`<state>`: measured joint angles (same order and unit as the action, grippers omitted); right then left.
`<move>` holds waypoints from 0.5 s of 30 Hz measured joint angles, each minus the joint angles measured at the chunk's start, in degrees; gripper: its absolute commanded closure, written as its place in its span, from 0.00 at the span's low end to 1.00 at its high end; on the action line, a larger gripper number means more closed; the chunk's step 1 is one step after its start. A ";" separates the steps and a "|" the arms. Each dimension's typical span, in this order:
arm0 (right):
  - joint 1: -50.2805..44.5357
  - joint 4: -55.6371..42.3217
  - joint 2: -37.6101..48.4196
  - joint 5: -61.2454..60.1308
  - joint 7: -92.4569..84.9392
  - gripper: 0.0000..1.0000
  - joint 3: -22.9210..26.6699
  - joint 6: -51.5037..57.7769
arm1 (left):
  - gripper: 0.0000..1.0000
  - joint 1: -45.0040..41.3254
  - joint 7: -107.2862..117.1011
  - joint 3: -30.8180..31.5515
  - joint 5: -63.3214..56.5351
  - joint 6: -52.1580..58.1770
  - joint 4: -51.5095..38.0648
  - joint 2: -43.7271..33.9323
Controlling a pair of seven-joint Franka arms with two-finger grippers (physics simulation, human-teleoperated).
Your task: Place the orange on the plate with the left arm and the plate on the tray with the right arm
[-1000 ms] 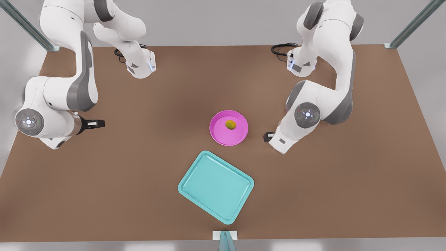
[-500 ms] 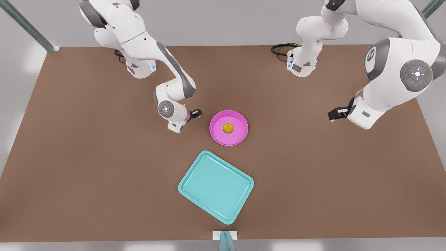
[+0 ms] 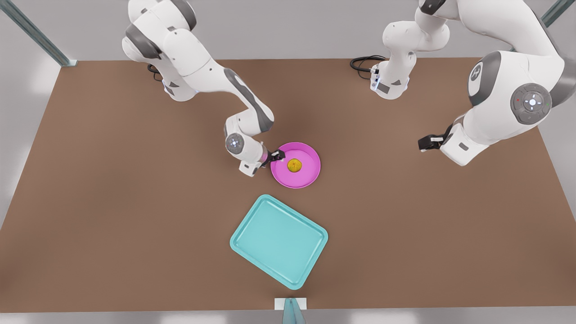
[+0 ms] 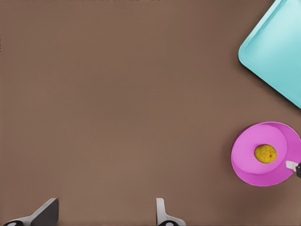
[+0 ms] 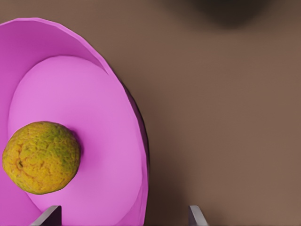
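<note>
The yellow-green orange [image 3: 294, 165] lies in the middle of the pink plate [image 3: 307, 177], which rests on the table above the teal tray [image 3: 279, 240]. My right gripper [image 3: 277, 155] is at the plate's rim on the front view's left. In the right wrist view it [image 5: 123, 217] is open, its fingers on either side of the plate's rim [image 5: 138, 155], close to the orange [image 5: 41, 157]. My left gripper [image 3: 424, 143] hangs far off at the front view's right, open [image 4: 106, 216] over bare table, with plate [image 4: 244, 162], orange [image 4: 265, 153] and tray [image 4: 277, 52] in its view.
Both arm bases [image 3: 389, 83] stand at the table's far edge with black cables beside them. A small white bracket [image 3: 290, 303] sits at the near edge below the tray. Brown tabletop lies open on both sides of the tray.
The arm on the front view's left has swung in, bringing my right gripper to the plate's rim. My left gripper drew back to the front view's right. The orange shifted slightly on the plate.
</note>
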<state>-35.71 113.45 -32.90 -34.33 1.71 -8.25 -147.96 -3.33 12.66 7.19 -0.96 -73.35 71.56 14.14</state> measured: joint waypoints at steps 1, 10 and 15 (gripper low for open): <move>-0.17 -0.06 -0.31 -0.07 0.11 0.00 -0.01 -0.21 | 0.00 -0.01 -0.19 0.00 -0.02 0.05 0.04 0.06; -0.59 -1.33 -2.03 -0.91 -0.03 0.61 -0.03 -0.75 | 0.00 0.07 -1.51 -0.18 -0.06 0.26 -0.01 -0.14; -0.52 -1.59 -1.99 -0.92 -0.30 0.79 -0.03 -0.28 | 0.00 0.02 -1.98 -0.20 0.05 0.28 -0.08 -0.24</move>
<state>-36.23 111.86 -34.89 -35.25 1.42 -8.27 -148.24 -3.30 10.68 6.99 -0.91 -73.07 71.48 13.90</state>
